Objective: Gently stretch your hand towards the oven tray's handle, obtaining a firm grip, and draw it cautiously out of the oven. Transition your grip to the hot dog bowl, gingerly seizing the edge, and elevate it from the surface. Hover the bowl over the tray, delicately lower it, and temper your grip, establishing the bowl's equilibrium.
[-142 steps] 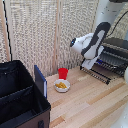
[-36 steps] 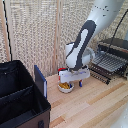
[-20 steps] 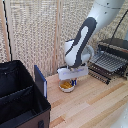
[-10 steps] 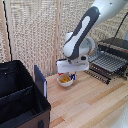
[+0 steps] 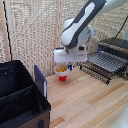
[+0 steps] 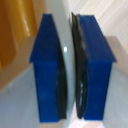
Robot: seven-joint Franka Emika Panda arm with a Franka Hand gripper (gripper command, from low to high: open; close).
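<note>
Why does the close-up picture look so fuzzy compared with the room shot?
Wrist view: the claw pads and the white bowl rim sit too near the lens, so edges smear. Exterior view: soft and low-resolution, evenly lit, with the oven tray bars still distinguishable.

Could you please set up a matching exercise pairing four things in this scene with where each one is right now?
Things:
1. hot dog bowl
2. oven tray
3. black fabric case
4. red cup

Places:
A. pulled out in front of the oven
B. at the exterior view's left edge
C. on the table under the bowl
D. lifted off the table in the gripper

Pairs: 1-D, 2-A, 3-B, 4-C
</note>
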